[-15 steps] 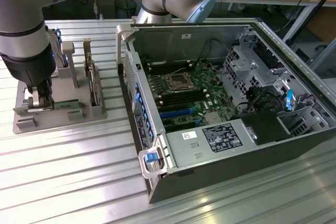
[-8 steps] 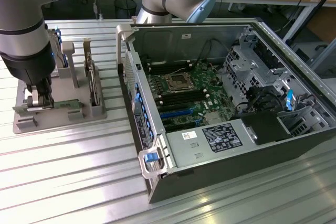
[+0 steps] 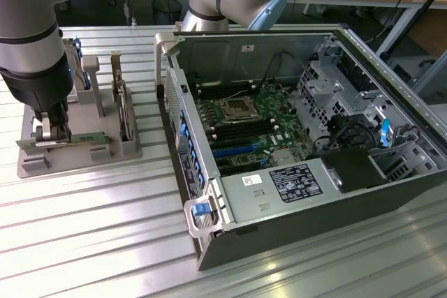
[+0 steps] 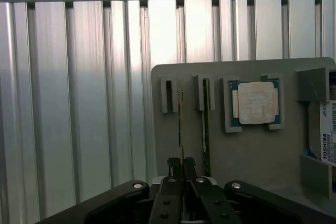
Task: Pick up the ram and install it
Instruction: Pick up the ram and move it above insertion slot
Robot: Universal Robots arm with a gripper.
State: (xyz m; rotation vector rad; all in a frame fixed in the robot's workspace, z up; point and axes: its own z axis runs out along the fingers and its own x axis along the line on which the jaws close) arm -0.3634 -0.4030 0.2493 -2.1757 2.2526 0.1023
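The gripper is down over a grey holder on the ribbed metal table. Its 2 jaws are drawn in to a very narrow gap. The ram runs edge-on straight through that gap, and the black fingertips appear to sit against both of its faces, so the jaws look closed on the stick.

In the exterior view the gripper is low at the near end of the holder. The ram shows there as a thin green strip held out of its slot, reaching away from the jaws along the holder.

Just beside the jaws, parallel to the ram and apart from it, a 2nd green card stands on edge in its own slot. It is mostly hidden in the exterior view. Further out on that same side of the jaws, a square silver processor chip lies flat in a recessed nest. Beyond it, a white label reading TOSHIBA shows at the holder's far edge.

Well apart from the jaws, past the holder on the table, an open computer case lies on its side. Its motherboard is exposed, with dark memory slots on either side of the processor socket.
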